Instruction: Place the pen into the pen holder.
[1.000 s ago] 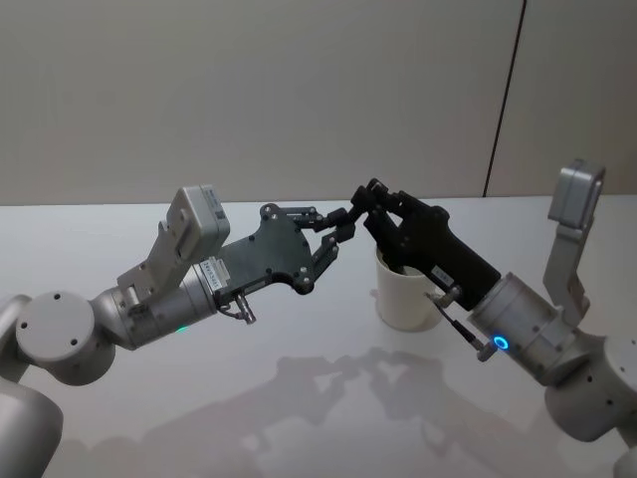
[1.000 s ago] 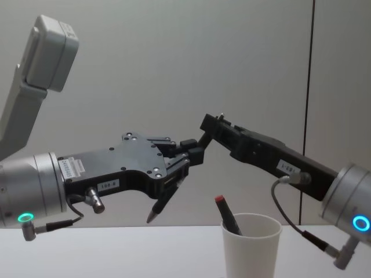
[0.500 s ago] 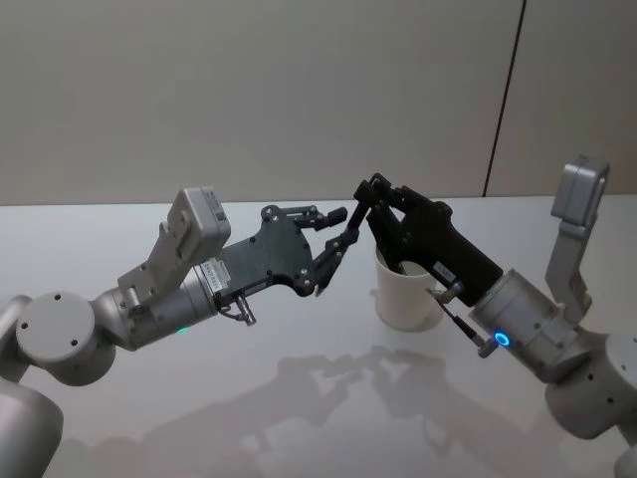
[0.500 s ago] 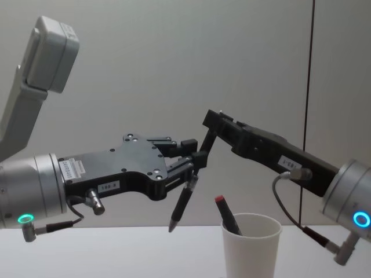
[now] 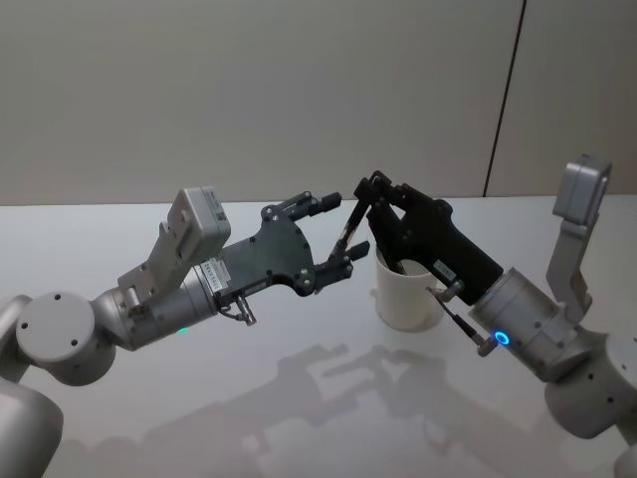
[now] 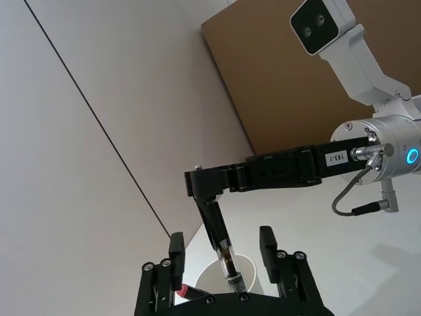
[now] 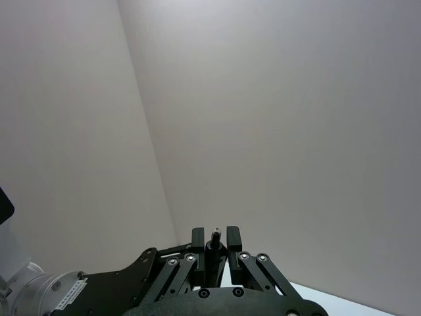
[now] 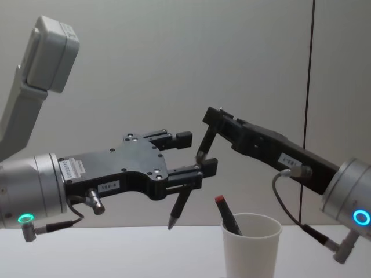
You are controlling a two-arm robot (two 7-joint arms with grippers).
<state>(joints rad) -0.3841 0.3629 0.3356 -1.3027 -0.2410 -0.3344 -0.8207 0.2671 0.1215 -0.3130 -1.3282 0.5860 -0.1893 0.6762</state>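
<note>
Both arms are raised above the table (image 5: 249, 398), grippers meeting mid-scene, just left of and above the pen holder (image 8: 251, 246).

Right gripper (image 8: 210, 119) comes in from the right w/ fingers pinched narrow on the top end of the pen (image 8: 190, 183). Right wrist view shows the pen's end clamped between the two pads (image 7: 215, 245). Pen hangs tilted, tip down and to the left, above the table and left of the cup, not inside it.

Left gripper (image 8: 192, 152) reaches in from the left, fingers spread wide, one above and one below in chest view. Pen passes through the gap; lower finger is at the pen's mid-shaft, contact can't be told.

Pen holder stands upright on the table, below the right gripper. A second pen w/ red cap (image 8: 227, 216) leans inside it, cap poking above the rim.
</note>
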